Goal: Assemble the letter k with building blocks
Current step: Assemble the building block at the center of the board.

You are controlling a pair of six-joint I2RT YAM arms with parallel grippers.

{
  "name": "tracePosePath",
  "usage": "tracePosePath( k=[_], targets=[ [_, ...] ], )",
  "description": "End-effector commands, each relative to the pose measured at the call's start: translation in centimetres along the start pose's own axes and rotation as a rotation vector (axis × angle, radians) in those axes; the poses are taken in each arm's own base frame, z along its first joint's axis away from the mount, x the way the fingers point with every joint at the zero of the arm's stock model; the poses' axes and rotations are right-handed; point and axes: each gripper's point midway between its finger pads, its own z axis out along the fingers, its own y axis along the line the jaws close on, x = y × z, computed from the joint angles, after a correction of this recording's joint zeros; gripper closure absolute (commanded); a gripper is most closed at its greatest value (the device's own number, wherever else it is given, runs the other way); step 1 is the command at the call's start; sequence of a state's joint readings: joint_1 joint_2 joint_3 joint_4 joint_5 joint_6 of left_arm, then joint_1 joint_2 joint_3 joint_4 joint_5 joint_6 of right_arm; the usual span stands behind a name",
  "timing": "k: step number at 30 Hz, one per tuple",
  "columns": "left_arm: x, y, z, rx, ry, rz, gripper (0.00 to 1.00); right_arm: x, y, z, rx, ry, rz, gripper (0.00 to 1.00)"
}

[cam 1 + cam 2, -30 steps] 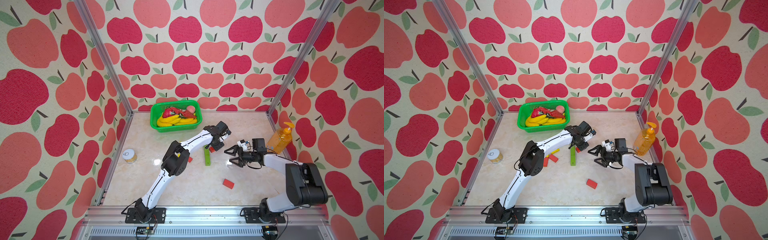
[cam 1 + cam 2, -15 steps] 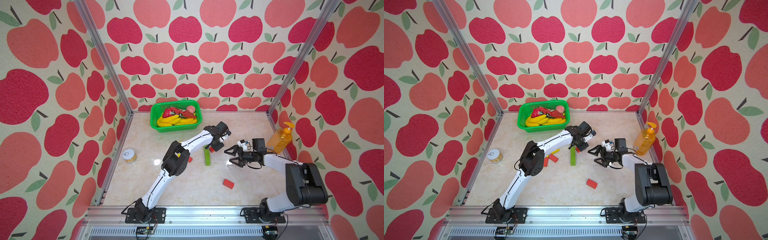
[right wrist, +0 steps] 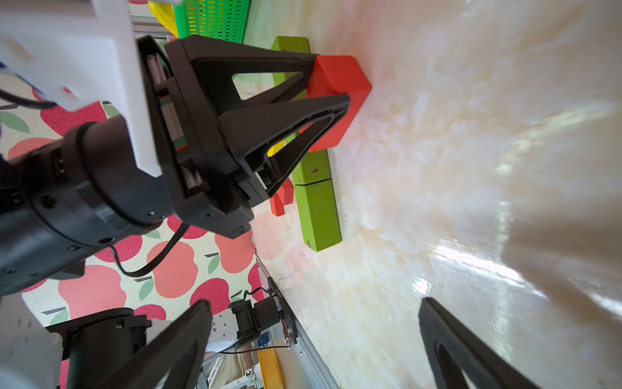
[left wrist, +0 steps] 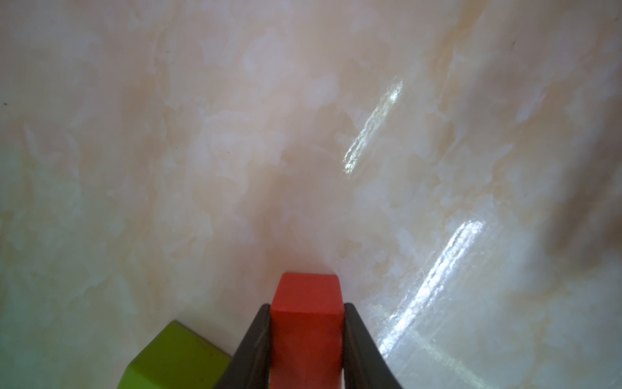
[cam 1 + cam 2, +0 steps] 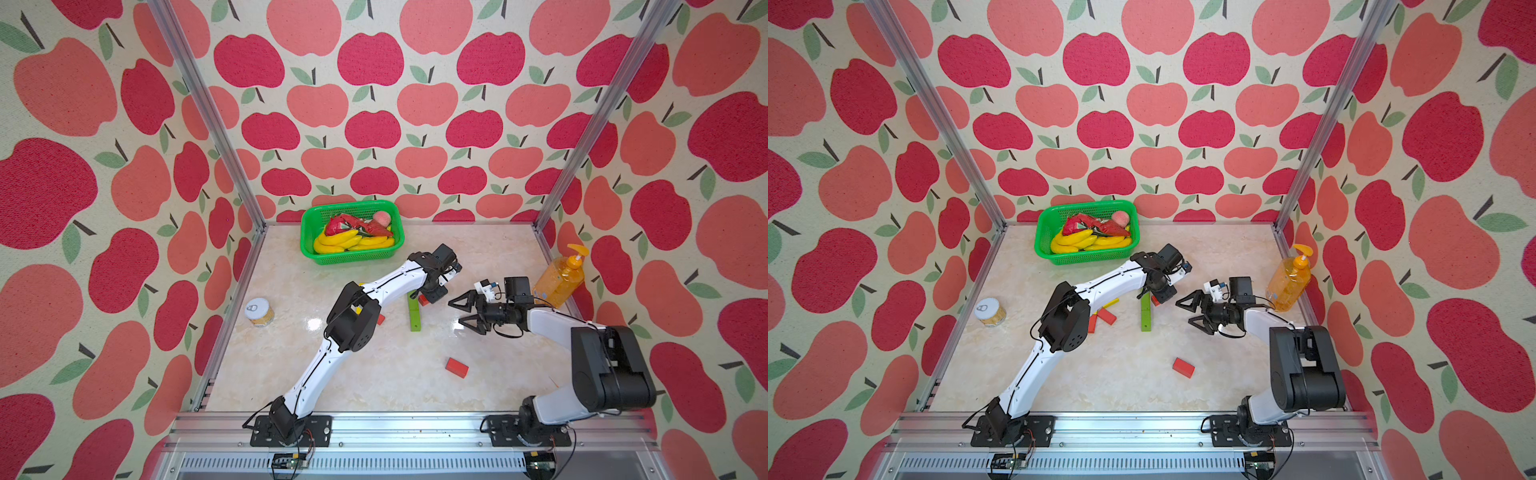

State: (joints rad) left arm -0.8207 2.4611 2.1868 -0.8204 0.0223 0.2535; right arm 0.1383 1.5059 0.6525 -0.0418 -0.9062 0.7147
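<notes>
My left gripper (image 5: 432, 294) (image 4: 307, 304) is shut on a red building block (image 4: 306, 323) (image 3: 340, 79) low at the table. That block touches the side of a straight line of green building blocks (image 5: 414, 312) (image 5: 1145, 312) (image 3: 316, 202). Two more red blocks (image 5: 1106, 316) and a yellow one (image 5: 1111, 303) lie by the left arm's elbow, partly hidden in a top view. A lone red block (image 5: 456, 367) (image 5: 1183, 367) lies nearer the front. My right gripper (image 5: 457, 314) (image 5: 1184, 314) (image 3: 314, 303) stands open and empty just right of the left one.
A green basket (image 5: 309, 232) with toy bananas and fruit sits at the back. An orange soap bottle (image 5: 557, 278) stands by the right wall, close behind my right wrist. A small can (image 5: 259, 311) stands at the left edge.
The left gripper's jaws have drawn in onto the red block beside the green line. The right arm has not moved.
</notes>
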Motion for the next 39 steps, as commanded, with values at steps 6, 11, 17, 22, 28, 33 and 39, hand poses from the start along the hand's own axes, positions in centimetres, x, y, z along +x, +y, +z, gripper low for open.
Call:
tracePosePath(
  k=[6,11,17,22,28,33,39],
  targets=[
    [0.19,0.05,-0.3,-0.012,0.018,0.011,0.68,-0.34,0.5,0.06,0.002,-0.001,-0.023,0.01],
    [0.08,0.15,-0.36,-0.015,0.015,0.008,0.67,-0.36,0.5,0.04,0.001,-0.002,-0.024,0.01],
    [0.21,0.14,-0.33,-0.015,0.019,0.005,0.66,-0.35,0.54,0.04,0.001,-0.002,-0.026,0.01],
    [0.21,0.18,-0.33,-0.017,0.019,0.003,0.66,-0.34,0.53,0.04,0.0,-0.001,-0.023,0.01],
    [0.33,0.08,-0.28,-0.013,0.023,0.003,0.66,-0.33,0.5,0.05,0.001,-0.001,-0.024,0.01],
    [0.31,0.1,-0.39,-0.015,0.021,0.004,0.66,-0.37,0.49,0.04,0.002,-0.002,-0.023,0.01],
    [0.43,0.13,-0.35,-0.017,0.025,0.004,0.66,-0.36,0.47,0.06,0.002,-0.002,-0.024,0.01]
  ],
)
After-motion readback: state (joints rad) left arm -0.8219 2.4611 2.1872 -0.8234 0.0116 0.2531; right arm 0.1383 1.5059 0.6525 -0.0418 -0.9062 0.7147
